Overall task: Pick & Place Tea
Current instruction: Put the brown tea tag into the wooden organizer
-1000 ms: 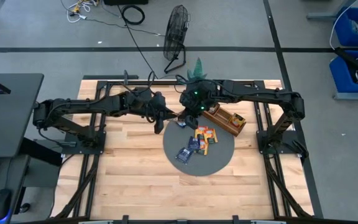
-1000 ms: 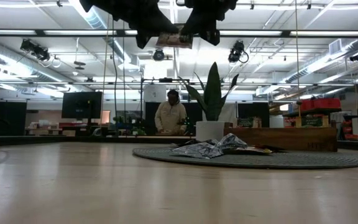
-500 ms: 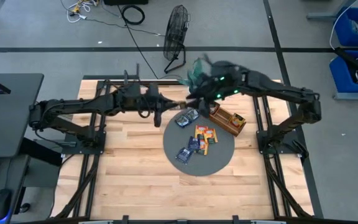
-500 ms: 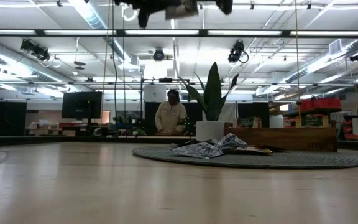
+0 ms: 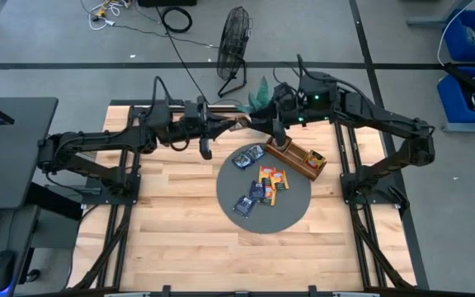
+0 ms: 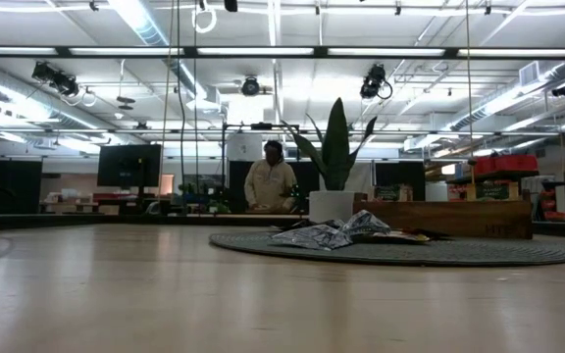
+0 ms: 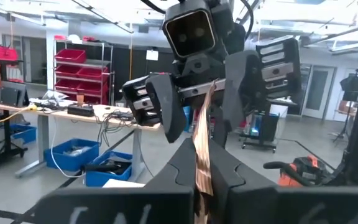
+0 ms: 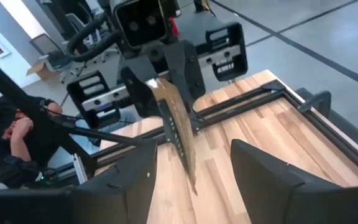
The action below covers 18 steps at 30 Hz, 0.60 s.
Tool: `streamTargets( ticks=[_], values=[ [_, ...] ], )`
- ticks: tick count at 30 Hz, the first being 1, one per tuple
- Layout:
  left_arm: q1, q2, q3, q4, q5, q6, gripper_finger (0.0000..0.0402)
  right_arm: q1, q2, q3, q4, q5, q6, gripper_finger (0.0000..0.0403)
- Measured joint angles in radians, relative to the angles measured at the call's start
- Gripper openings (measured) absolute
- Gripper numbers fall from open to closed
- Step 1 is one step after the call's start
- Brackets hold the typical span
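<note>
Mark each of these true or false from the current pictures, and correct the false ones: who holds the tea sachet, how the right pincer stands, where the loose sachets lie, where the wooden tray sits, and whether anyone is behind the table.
1. The left pincer is shut on a tea sachet. True.
2. The right pincer also clamps that sachet. False: its fingers stand open on either side of it.
3. The loose sachets lie on bare wood. False: they lie on the round grey mat.
4. The wooden tray sits at the mat's far right edge. True.
5. Nobody shows behind the table. False: a person stands there in the low view.
</note>
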<state>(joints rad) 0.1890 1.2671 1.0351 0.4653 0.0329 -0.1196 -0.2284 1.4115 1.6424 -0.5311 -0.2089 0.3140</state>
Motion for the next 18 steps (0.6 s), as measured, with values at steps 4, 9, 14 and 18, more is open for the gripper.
streamTargets(
  ticks=[4,9,14,18],
  values=[
    [0.000,0.001,0.000,0.000,-0.016,0.001,0.0014,0.000,0.006,0.000,0.015,0.003,0.012,0.0199],
    [0.000,0.001,0.000,0.000,-0.022,0.008,0.0011,0.000,0.020,0.000,0.027,0.000,0.014,0.0188],
    [0.003,0.001,0.000,0.000,-0.040,0.011,0.0015,0.013,0.043,0.001,0.060,-0.008,-0.032,0.0157],
    [0.007,0.001,0.000,-0.002,-0.039,0.011,0.0010,0.014,0.053,0.000,0.061,-0.006,-0.046,0.0074]
  ],
)
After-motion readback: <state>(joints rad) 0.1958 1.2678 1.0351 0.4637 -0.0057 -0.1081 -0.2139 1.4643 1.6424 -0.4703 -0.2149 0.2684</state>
